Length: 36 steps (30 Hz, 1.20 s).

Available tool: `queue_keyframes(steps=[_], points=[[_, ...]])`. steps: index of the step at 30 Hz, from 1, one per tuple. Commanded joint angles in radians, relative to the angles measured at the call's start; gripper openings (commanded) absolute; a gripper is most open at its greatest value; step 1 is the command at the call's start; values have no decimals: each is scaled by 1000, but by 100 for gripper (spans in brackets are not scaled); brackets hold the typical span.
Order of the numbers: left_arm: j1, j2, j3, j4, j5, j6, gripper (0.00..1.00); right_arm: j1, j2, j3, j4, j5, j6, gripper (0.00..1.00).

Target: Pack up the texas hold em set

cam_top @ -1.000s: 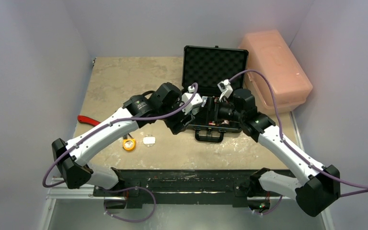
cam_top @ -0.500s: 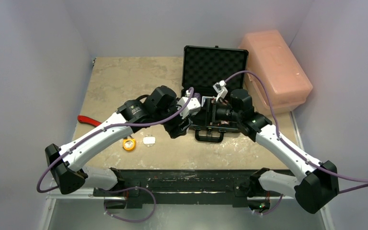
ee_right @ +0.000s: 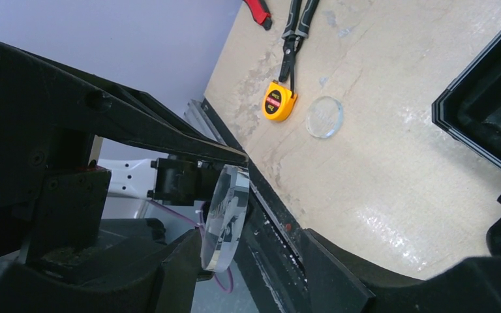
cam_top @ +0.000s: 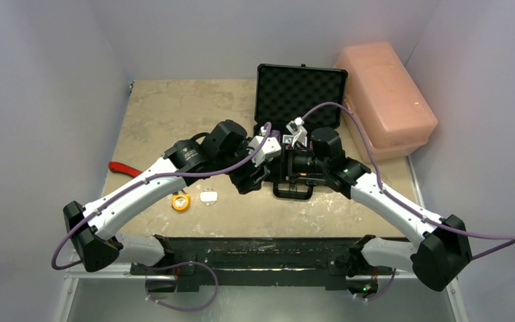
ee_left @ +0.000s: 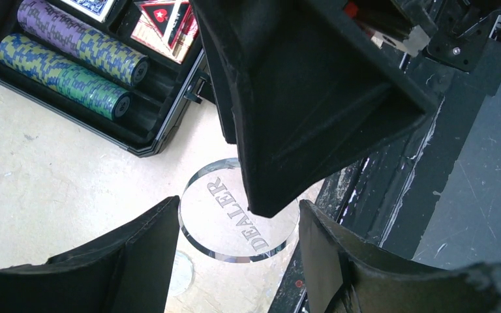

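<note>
The black briefcase (cam_top: 300, 94) stands open at the table's middle back, its egg-crate foam lid upright. In the left wrist view its tray holds teal (ee_left: 65, 68) and purple (ee_left: 81, 36) chip stacks and two card decks (ee_left: 166, 19). My left gripper (ee_left: 238, 210) is shut on the edges of a clear disc marked DEALER (ee_left: 225, 225), held in the air in front of the case. My right gripper (ee_right: 248, 238) is open around that disc (ee_right: 225, 215); one finger lies against its face, the other stands apart. A second clear disc (cam_top: 208, 197) lies on the table.
A yellow tape measure (cam_top: 181, 202) lies beside the loose disc. A red utility knife lies at the left edge. A big pink plastic box (cam_top: 385, 94) stands at the back right, next to the case. The two arms meet over the case's handle (cam_top: 292, 192).
My right gripper has moved left toward my left gripper and now straddles the dealer disc. The left arm shifted a little, then held still with the disc.
</note>
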Motion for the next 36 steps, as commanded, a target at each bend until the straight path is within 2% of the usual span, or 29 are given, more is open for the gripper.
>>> queue_keyframes(steps=[1,15,19,25,28,31,36], points=[[-3,-2,5,40,23,20,0,22,7,34,48,6,18,60],[-3,7,4,37,17,18,0,47,24,42,57,20,37,40],[-3,8,5,37,11,17,0,50,27,44,58,20,42,29],[-3,8,2,38,-1,15,0,55,30,46,54,22,43,3],[-3,4,-1,40,-8,15,0,58,28,45,50,26,46,0],[-3,0,-4,41,-13,15,7,59,24,44,48,29,46,0],[-3,-7,-13,48,-24,16,39,60,20,42,48,42,53,0]])
